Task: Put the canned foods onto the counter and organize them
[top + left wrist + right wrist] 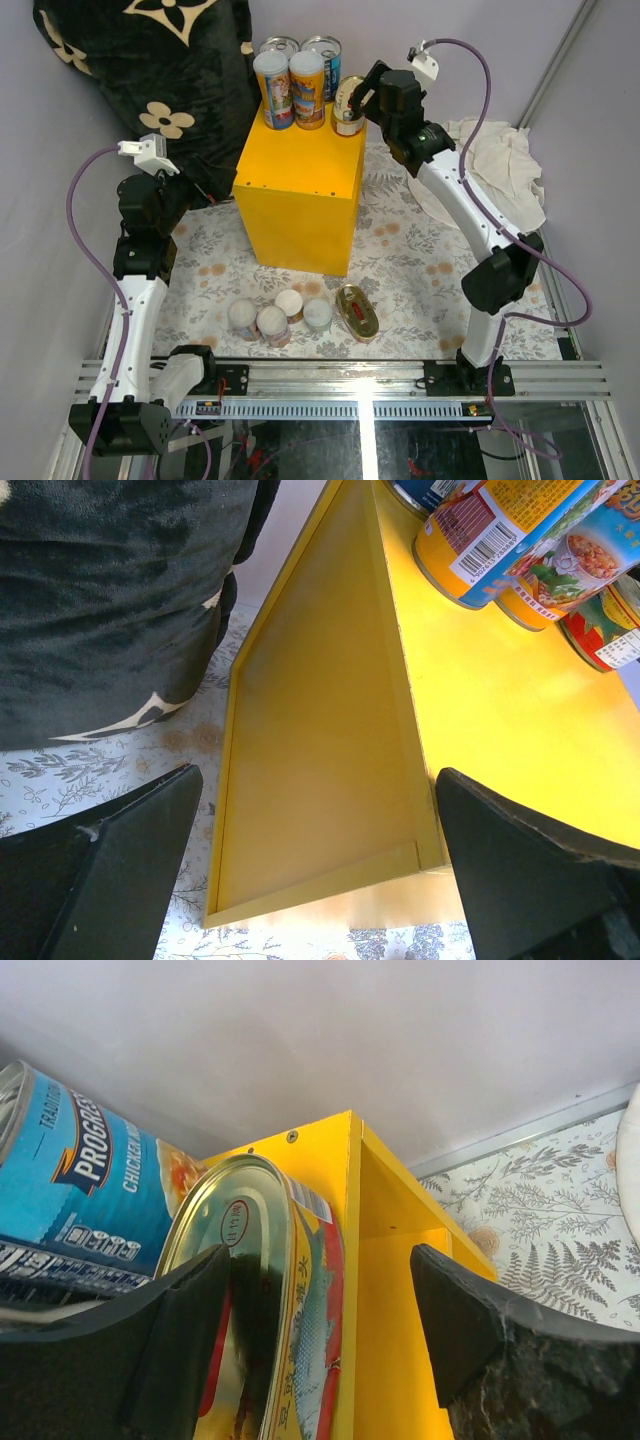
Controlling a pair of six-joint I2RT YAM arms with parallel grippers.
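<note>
The yellow counter [300, 200] stands mid-mat. On its top are two blue-labelled silver-topped cans [322, 47], two tall cartoon-label cans [290, 90] and a flat oval gold tin [348, 106] at the back right corner. My right gripper [364, 92] is open around that tin; in the right wrist view the oval tin [260, 1290] rests on the counter [390, 1310] between the open fingers [180, 1330], beside a blue can [80, 1170]. My left gripper [193, 192] is open and empty, facing the counter's left side [310, 730]. Small white-lidded cans [272, 322] and a second oval tin [357, 310] sit on the mat.
A black flower-patterned cushion [150, 60] leans at the back left, close to the counter. A crumpled white cloth [500, 165] lies at the right. A floral mat [420, 260] covers the table. A metal rail [360, 378] runs along the near edge.
</note>
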